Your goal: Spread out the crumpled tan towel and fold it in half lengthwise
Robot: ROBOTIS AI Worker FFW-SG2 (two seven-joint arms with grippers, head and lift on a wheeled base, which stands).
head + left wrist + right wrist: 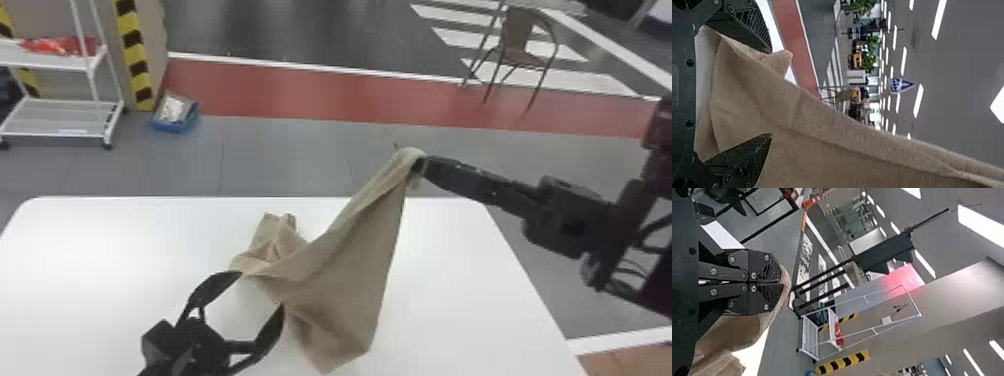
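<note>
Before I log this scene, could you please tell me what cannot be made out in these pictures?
Head view: inner layers of the towel, hidden by its folds.
Head view: near edge of the table, cut off by the bottom edge.
Right wrist view: the bit of towel pinched in the right gripper, hidden by its jaws.

Table (100,240) — near edge cut off, head view; towel (345,260) — bit inside right tool (419,165) hidden.

The tan towel (345,270) slants, creased, over the white table (110,255), one end raised, the other bunched in folds.
</note>
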